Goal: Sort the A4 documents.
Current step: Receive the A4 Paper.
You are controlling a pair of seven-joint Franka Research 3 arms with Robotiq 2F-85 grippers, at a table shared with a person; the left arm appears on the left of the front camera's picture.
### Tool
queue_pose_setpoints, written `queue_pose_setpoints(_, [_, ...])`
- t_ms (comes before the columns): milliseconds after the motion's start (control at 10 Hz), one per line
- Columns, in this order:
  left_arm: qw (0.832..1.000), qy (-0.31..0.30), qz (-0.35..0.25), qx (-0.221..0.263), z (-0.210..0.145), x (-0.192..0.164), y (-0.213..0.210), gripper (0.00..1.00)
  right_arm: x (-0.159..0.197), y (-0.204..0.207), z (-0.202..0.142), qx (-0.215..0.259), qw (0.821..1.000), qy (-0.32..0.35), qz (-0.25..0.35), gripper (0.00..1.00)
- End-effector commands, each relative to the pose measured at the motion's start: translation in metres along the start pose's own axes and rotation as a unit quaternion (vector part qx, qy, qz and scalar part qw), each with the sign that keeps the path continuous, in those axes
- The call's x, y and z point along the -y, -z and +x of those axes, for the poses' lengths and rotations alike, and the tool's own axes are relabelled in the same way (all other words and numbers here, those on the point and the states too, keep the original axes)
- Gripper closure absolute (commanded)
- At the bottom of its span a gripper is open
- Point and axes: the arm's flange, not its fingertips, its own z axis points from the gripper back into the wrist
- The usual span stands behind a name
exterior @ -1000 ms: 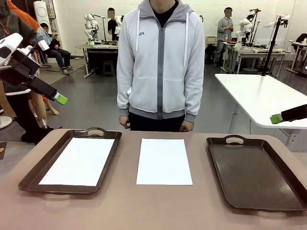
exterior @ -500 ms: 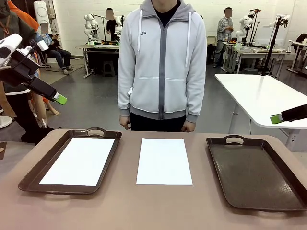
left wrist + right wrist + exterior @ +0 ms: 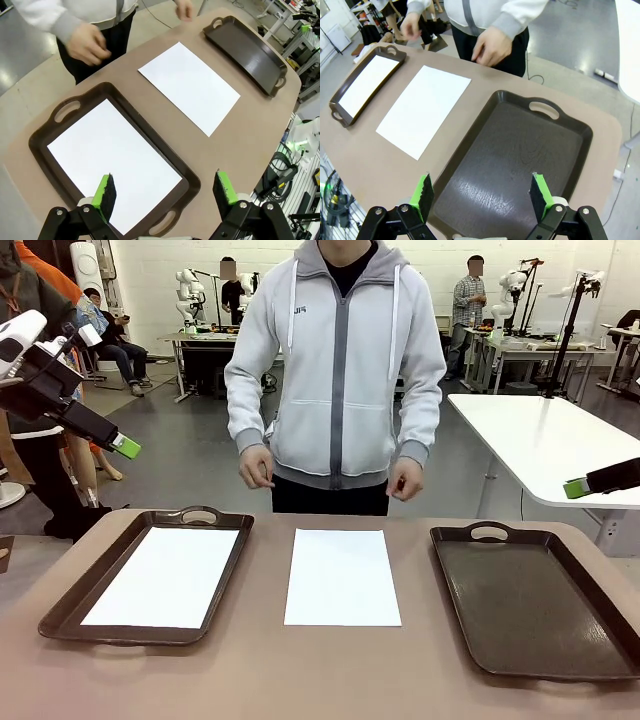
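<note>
One white A4 document [image 3: 343, 576] lies flat on the table between the two trays, also seen from the left wrist [image 3: 189, 86] and the right wrist [image 3: 425, 110]. Another sheet [image 3: 165, 575] lies inside the left brown tray [image 3: 70, 608], right below my left gripper [image 3: 165, 189], which is open and high above it. In the front view the left gripper [image 3: 125, 447] hangs at the far left, above the table. My right gripper [image 3: 480, 194] is open high over the bare right tray [image 3: 570, 165]; its green fingertip [image 3: 576, 488] shows at the right edge.
A person in a grey hooded jacket stands at the far side of the table, both hands [image 3: 257, 466] raised just above the far edge. The right tray [image 3: 610, 640] has nothing in it. A white table [image 3: 550, 445] stands behind on the right.
The person has lifted both hands from hanging at the sides up and forward, toward the table's far edge. Neither arm nor any sheet has moved.
</note>
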Motion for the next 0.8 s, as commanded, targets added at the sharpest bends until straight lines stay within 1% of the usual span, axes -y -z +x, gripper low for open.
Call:
queue_pose_setpoints(0, [1.000,0.002,0.004,0.000,-0.0001,0.0004,-0.0008,0.00,0.0006,0.0029,-0.0008,0.002,1.000,0.003,0.010,0.00])
queue_pose_setpoints(700, [1.000,0.002,0.004,0.000,-0.0001,0.0004,-0.0008,0.00,0.0006,0.0029,-0.0008,0.002,1.000,0.003,0.010,0.00])
